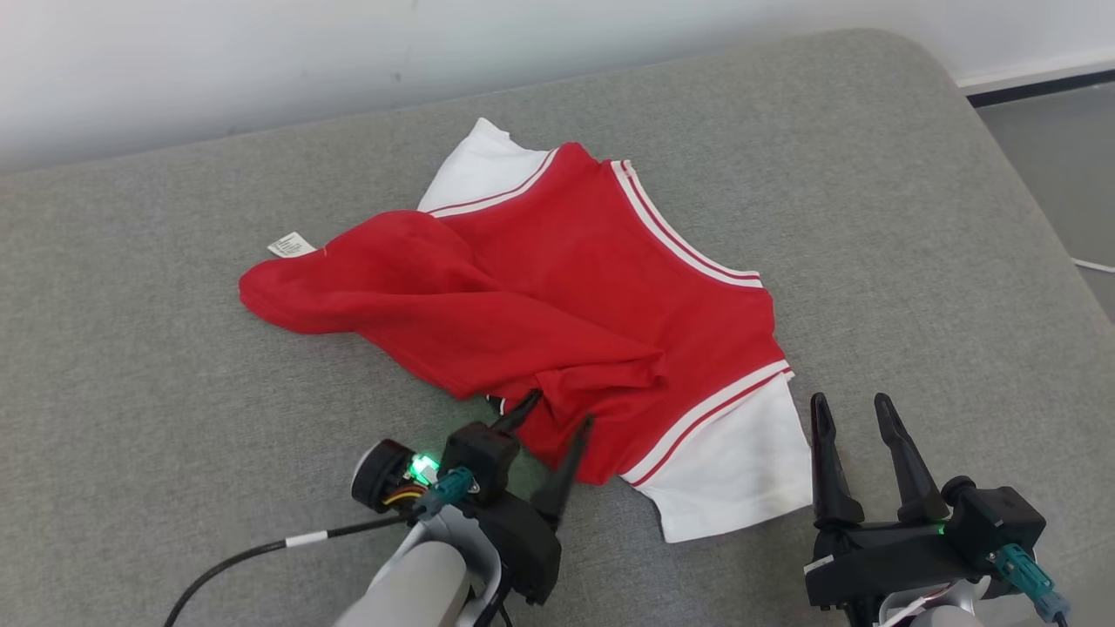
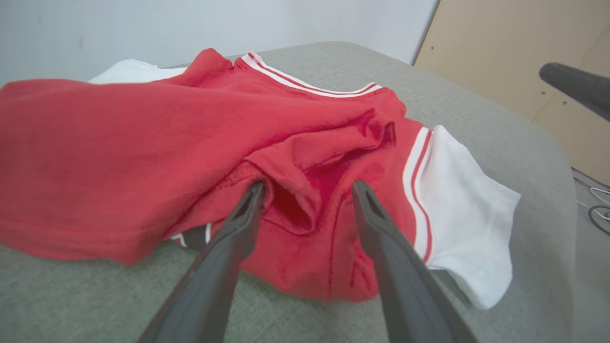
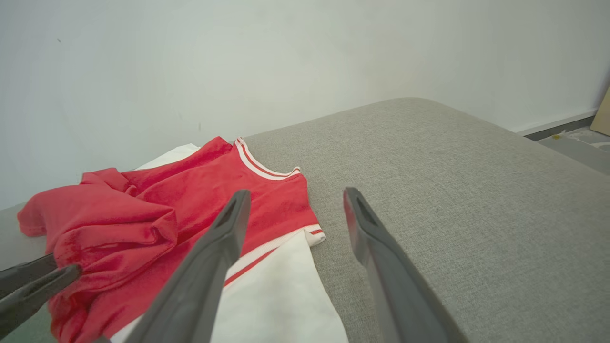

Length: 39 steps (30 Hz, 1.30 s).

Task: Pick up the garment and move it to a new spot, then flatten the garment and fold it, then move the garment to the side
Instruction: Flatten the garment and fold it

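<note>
On grey cushion [image 1: 915, 157], approx. mid-surface and not far from wall [image 1: 261, 52], the garment [image 1: 566, 296] is seen crumpled: red w/ white sleeves and striped trim. Its left part is folded over into a red bunch, and a white label [image 1: 291, 245] is exposed at the far-left edge. L gripper [image 1: 558, 409] is held wide apart at the garment's near edge, w/ a bunched red fold betw. its fingers and tips at the fabric; nothing is clamped. R gripper [image 1: 852, 402] is likewise spread and empty, over bare cushion just right of the near sleeve [image 1: 740, 470].
</note>
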### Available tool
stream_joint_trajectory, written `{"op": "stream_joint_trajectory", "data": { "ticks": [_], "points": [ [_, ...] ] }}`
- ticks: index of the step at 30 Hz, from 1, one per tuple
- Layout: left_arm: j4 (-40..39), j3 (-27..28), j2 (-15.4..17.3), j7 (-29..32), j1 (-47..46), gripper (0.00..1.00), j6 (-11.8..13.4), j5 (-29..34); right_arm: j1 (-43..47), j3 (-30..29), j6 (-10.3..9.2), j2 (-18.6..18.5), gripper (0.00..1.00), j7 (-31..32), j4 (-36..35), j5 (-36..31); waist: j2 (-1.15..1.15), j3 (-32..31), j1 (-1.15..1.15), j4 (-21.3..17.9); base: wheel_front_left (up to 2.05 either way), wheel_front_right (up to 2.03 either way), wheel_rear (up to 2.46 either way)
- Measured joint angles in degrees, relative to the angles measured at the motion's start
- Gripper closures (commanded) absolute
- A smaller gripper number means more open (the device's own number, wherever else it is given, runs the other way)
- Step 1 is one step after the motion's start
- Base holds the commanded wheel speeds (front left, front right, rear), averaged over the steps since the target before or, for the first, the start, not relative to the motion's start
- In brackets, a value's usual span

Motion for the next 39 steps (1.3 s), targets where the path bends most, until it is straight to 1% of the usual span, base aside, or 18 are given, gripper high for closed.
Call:
{"op": "stream_joint_trajectory", "data": {
  "ticks": [1, 2, 8, 12, 14, 17, 22, 26, 29, 31, 32, 33, 35, 39],
  "points": [
    [0.1, 0.3, 0.0, 0.0, -0.2, 0.6, 0.0, -0.1, 0.0, 0.0, 0.0, 0.0, 0.0, 0.0, 0.0, 0.0, 0.0, 0.0, 0.0, -0.2, 0.0, 0.0, 0.0],
    [0.2, 0.6, -0.1, 0.0, -0.4, 1.0, -0.1, -0.2, 0.0, 0.0, 0.0, 0.0, 0.0, 0.0, 0.0, 0.0, 0.0, 0.0, 0.0, -0.4, 0.0, 0.0, 0.0],
    [-1.3, 1.9, -0.2, 0.0, -0.4, 1.0, -0.4, 0.2, 0.5, -0.5, 0.0, 0.0, 0.0, 0.0, -0.1, 0.0, 0.0, -0.8, 0.0, -0.4, 0.0, 0.0, 0.0],
    [-5.7, 3.8, -0.1, 0.0, 0.6, 1.0, 0.0, 0.6, 1.0, -0.7, 0.0, 0.0, 0.0, 0.0, -0.2, 0.0, 0.0, -1.7, 0.0, 0.6, 0.0, 0.0, 0.0],
    [-8.2, 4.6, 0.7, 0.0, 1.5, 1.0, 0.4, 1.3, 1.6, -0.8, 0.0, 0.0, 0.0, 0.0, -0.2, 0.0, 0.0, -2.1, 0.0, 1.5, 0.0, 0.0, 0.0],
    [-12.2, 5.8, 3.2, 0.0, 3.3, 1.0, 1.2, 2.3, 2.3, -1.0, 0.0, 0.0, 0.0, 0.0, 0.0, 0.0, 0.0, -2.8, 0.0, 3.2, 0.0, 0.0, 0.0],
    [-19.4, 7.4, 8.4, 1.1, 8.6, 1.0, 3.6, 2.4, 3.1, -1.0, 0.0, 0.0, 0.0, 0.0, 0.4, 0.0, 0.0, -4.3, 0.0, 6.6, 0.0, 0.0, 0.0],
    [-25.5, 9.3, 12.9, 3.1, 15.6, 1.0, 6.2, 1.3, 3.2, -0.9, 0.0, 0.1, 0.0, 0.0, 0.4, 0.0, 0.0, -5.4, -0.01, 9.0, 0.0, 0.0, 0.0],
    [-29.0, 10.5, 14.5, 4.1, 21.5, 1.0, 8.0, -0.8, 3.6, -1.2, 0.0, 0.0, 0.0, 0.0, 0.3, 0.0, 0.0, -6.0, 0.0, 10.5, 0.0, 0.0, 0.0],
    [-29.6, 10.9, 15.8, 4.5, 24.4, 1.0, 8.7, -0.9, 4.0, -1.2, 0.0, 0.0, 0.0, 0.0, 0.5, 0.0, 0.0, -6.3, -0.01, 11.4, 0.0, 0.0, 0.0],
    [-29.2, 11.7, 16.0, 4.0, 26.2, 1.0, 9.2, -2.5, 4.1, -1.1, 0.0, 0.0, 0.0, 0.0, 0.7, -0.2, 0.0, -6.6, 0.0, 12.0, 0.0, 0.0, 0.0],
    [-28.7, 11.7, 16.2, 4.0, 26.8, 1.0, 9.2, -2.5, 4.1, -1.0, 0.0, 0.0, 0.0, 0.0, 0.8, -0.2, 0.0, -6.8, 0.0, 12.1, 0.0, 0.0, 0.0],
    [-27.2, 12.1, 16.3, 3.5, 27.9, 1.0, 9.6, -3.1, 4.1, -0.7, 0.0, -0.2, 0.0, 0.0, 1.0, -0.2, 0.0, -7.4, -0.01, 12.2, 0.0, 0.0, 0.0],
    [-24.6, 13.1, 16.0, 2.1, 29.6, 1.0, 9.7, -4.2, 4.2, -0.9, 0.0, -1.1, 0.0, 0.0, 1.1, -0.2, 0.0, -8.3, -0.01, 11.9, 0.0, 0.0, 0.0]
  ]
}}
